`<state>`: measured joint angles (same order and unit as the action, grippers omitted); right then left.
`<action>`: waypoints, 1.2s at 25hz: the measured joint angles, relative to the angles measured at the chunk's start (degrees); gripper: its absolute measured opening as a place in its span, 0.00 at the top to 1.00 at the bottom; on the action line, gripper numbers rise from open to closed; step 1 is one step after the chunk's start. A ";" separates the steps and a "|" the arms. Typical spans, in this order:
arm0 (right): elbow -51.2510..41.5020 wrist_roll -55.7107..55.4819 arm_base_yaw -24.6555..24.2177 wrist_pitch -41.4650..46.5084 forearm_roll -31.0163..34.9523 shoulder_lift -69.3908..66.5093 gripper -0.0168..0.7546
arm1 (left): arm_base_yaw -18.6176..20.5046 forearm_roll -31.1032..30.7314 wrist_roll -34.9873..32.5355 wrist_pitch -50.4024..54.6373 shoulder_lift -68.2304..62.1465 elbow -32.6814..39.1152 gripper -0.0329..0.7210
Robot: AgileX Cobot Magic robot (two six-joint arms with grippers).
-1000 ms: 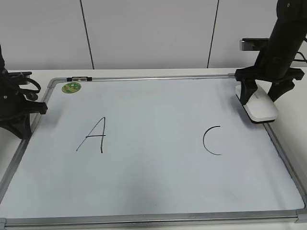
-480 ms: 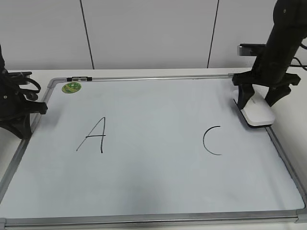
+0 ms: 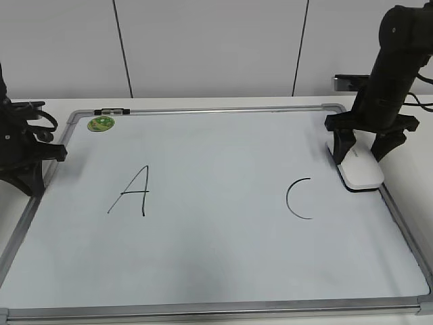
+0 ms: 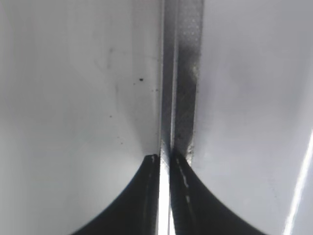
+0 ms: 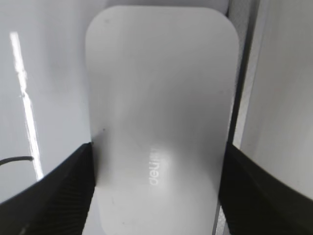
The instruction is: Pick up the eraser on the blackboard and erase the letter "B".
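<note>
The blackboard (image 3: 216,257) is a white board with a silver frame, lying flat. A black "A" (image 3: 132,191) and a black "C" (image 3: 298,198) are on it. No letter "B" shows; the space between them is blank. My right gripper (image 3: 360,157) is shut on the white eraser (image 3: 362,172), which lies flat at the board's right edge, right of the "C". In the right wrist view the eraser (image 5: 161,107) fills the space between the fingers (image 5: 156,196). My left gripper (image 3: 28,181) is shut on the board's left frame (image 4: 183,73), its edge between the fingertips (image 4: 165,159).
A round green sticker (image 3: 101,123) sits at the board's far left corner. A small dark clip (image 3: 111,111) is on the top frame. A white wall stands close behind the table.
My right gripper has come down and slightly toward the front with the eraser, from tilted above the right frame to flat on the board. The left arm has not moved.
</note>
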<state>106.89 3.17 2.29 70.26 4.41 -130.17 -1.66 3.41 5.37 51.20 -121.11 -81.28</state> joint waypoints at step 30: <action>3.67 -5.04 0.00 -0.23 -4.80 2.32 0.19 | -0.11 -0.87 0.00 -0.79 3.49 0.71 0.40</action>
<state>110.55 -1.87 2.29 70.02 -0.40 -127.86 -1.76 2.54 5.37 50.41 -117.63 -80.57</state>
